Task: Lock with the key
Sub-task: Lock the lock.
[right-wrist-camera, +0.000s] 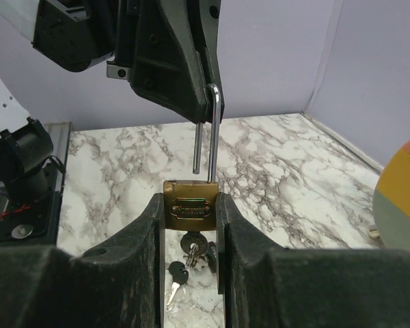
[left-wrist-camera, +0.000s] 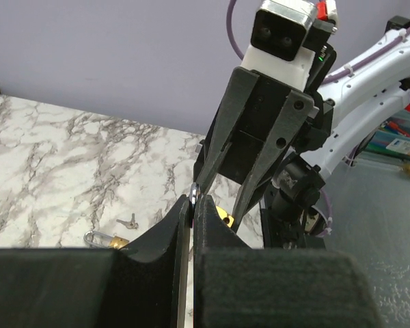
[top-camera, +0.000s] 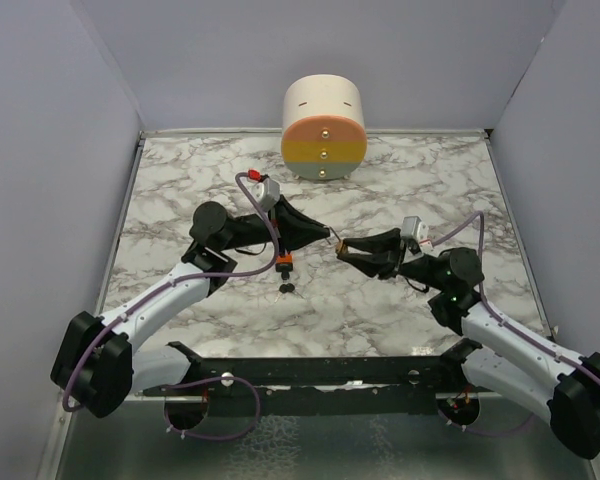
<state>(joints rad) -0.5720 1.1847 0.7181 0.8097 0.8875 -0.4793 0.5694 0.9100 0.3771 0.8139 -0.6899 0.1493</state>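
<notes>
The marble worktop [top-camera: 180, 190] carries a striped drum [top-camera: 323, 128] at 12 o'clock, well apart from the action and seemingly no part of it. Near the centre the two arms meet tip to tip. The left end effector [top-camera: 325, 232] comes in from 10 o'clock and the right end effector [top-camera: 348, 250] from 4 o'clock. Between them, held off the surface, is the brass padlock [right-wrist-camera: 190, 206]. The right fingers are clamped on the flat sides of its body, probably so it cannot twist. The left fingers are pinched together on the top bend of the shackle [right-wrist-camera: 214, 130], at 12 o'clock from the body. The shackle is raised, its short leg clear of the body, so the lock looks open. Gripping both parts lets one arm press the shackle home against the other. A bunch of keys [right-wrist-camera: 191, 247] lies on the worktop far beneath the body, none seated in the keyway, with its underside left free, likely for turning.
</notes>
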